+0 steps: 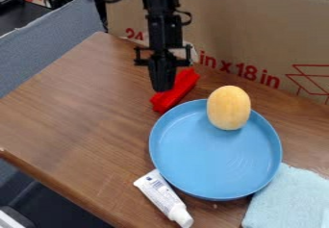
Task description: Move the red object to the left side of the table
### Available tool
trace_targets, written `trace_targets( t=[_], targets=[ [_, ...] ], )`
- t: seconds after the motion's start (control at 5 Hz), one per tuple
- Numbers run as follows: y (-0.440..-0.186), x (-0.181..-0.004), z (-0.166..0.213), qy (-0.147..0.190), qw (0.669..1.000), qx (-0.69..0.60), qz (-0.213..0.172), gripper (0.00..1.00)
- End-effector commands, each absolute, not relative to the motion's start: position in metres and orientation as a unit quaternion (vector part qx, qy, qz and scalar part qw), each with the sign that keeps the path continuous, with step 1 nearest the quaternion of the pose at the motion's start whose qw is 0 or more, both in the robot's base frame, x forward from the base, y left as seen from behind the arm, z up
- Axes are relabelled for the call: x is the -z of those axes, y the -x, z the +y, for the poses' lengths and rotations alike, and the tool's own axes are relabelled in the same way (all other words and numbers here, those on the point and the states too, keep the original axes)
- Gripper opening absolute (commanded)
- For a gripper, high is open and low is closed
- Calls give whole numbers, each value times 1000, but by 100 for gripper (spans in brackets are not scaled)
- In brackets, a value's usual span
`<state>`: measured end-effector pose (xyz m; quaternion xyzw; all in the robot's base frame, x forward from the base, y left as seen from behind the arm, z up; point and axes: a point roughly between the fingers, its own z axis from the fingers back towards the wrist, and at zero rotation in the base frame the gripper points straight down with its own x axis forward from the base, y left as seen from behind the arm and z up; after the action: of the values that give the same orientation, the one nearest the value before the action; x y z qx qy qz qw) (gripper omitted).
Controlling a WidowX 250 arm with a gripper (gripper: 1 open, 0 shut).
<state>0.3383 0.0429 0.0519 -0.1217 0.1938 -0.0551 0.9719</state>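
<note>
The red object (178,89) is a small bright red bar on the brown table (77,107), just beyond the blue plate's far left rim. It is lying flat, with its right end pointing towards the cardboard box. My gripper (161,84) comes straight down from above. Its dark fingers (160,73) are shut together above the bar's left part, and the bar still lies on the tabletop. The fingers do not hold the bar.
A round blue plate (193,160) holds a yellow egg-shaped thing (229,108) to the right of the bar. A white tube (164,200) and a light blue cloth (290,203) lie near the front edge. A printed cardboard box (257,39) stands at the back.
</note>
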Motion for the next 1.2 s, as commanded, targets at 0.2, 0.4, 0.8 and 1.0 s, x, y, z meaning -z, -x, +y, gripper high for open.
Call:
trace_targets(
  t=[0.2,0.4,0.8,1.0],
  targets=[
    [-325,-172,62,97,989,35,109,0],
    [-332,-166,62,92,990,45,99,0],
    [-337,-150,69,91,989,59,100,100],
    [-336,-124,67,87,989,61,100,100]
  ],
)
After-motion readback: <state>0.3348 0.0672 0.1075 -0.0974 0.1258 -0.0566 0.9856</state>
